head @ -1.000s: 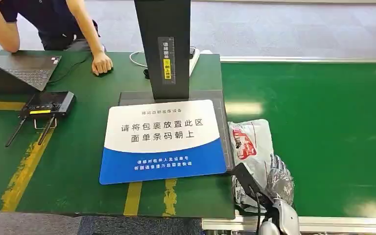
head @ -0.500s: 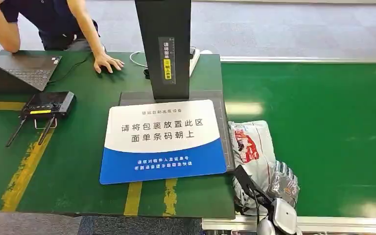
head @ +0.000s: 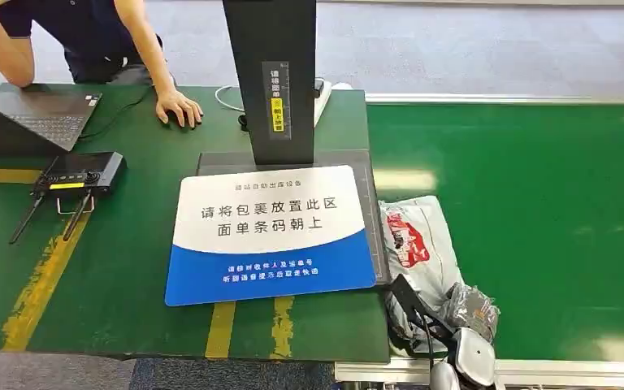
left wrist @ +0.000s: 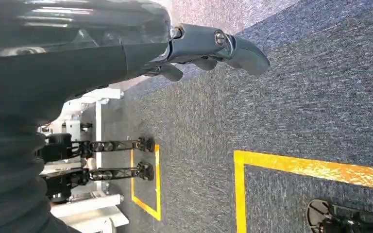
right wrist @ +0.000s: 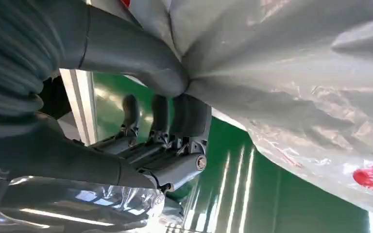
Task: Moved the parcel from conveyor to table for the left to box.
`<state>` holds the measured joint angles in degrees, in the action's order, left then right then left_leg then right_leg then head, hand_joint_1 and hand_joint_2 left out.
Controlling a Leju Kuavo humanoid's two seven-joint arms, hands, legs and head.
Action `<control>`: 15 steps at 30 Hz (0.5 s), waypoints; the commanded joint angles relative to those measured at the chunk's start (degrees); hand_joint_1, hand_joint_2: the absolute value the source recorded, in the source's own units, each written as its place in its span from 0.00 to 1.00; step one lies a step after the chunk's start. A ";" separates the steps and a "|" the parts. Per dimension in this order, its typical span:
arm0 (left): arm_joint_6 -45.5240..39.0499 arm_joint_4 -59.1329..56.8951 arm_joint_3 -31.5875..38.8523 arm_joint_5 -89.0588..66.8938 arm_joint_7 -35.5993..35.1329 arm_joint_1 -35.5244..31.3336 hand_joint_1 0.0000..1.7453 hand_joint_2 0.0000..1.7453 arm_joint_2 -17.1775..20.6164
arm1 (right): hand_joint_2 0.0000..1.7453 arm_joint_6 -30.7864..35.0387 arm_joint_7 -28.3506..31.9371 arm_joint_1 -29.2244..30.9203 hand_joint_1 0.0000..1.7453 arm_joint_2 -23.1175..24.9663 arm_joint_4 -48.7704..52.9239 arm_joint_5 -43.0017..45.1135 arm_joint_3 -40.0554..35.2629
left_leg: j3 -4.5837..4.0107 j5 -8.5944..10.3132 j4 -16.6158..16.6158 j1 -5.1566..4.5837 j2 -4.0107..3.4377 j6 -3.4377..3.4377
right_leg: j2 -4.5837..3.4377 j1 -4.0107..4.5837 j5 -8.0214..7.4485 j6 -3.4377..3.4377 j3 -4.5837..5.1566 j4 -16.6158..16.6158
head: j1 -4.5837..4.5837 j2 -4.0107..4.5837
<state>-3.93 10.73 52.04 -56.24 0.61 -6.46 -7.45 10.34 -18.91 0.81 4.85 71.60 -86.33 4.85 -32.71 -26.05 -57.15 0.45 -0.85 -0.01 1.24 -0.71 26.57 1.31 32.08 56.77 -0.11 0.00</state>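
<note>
while my right hand point(head: 473, 307) seemingly grips the crinkled grey plastic parcel point(head: 417, 244), it lies crosswise on the green conveyor belt point(head: 536, 203); my left hand point(left wrist: 209, 46) hangs open.

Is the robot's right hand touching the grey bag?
Touching. The right wrist view shows the right hand pinching the parcel, thumb and fingers pressed into its creased plastic.

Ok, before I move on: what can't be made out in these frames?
- Head view: the right hand lies under crumpled clear plastic; its fingers are hidden.
- Right wrist view: the parcel's label is cut off by the picture's edges.
- Left wrist view: the left hand hangs over carpet; its palm is hidden.
- Head view: the sign's small print is unreadable.
</note>
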 commanded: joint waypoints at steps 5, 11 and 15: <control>0.63 1.37 1.07 -0.19 -0.17 -0.70 0.00 1.00 0.51 | 1.00 1.99 2.30 0.60 0.98 1.37 -0.84 0.87 1.71 | 0.04 0.01 0.03 0.03 0.04 0.01 | -0.08 0.02 -0.01 -0.06 -0.04 -0.04 | 0.00 0.00; 0.57 1.38 1.15 -0.13 -0.02 -0.61 0.00 1.00 0.45 | 1.00 3.16 2.95 0.43 1.00 1.43 -0.20 1.09 1.50 | 0.05 0.01 0.05 0.03 0.04 0.03 | -0.09 0.02 -0.01 -0.07 -0.04 -0.03 | 0.00 0.00; 0.75 1.41 1.17 -0.26 0.49 -0.54 0.00 1.00 0.45 | 1.00 8.14 6.00 -0.19 1.00 1.71 4.66 2.24 0.96 | 0.04 -0.01 0.03 0.00 0.03 0.03 | -0.12 0.00 0.01 -0.08 0.00 0.01 | 0.00 0.00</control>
<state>-3.67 10.73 52.33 -56.41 0.70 -6.58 -7.45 14.04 -15.80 0.80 5.09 71.76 -85.35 4.90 -32.71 -26.05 -57.15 0.45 -0.86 -0.01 1.24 -0.72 26.57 1.31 32.09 56.77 -0.11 0.00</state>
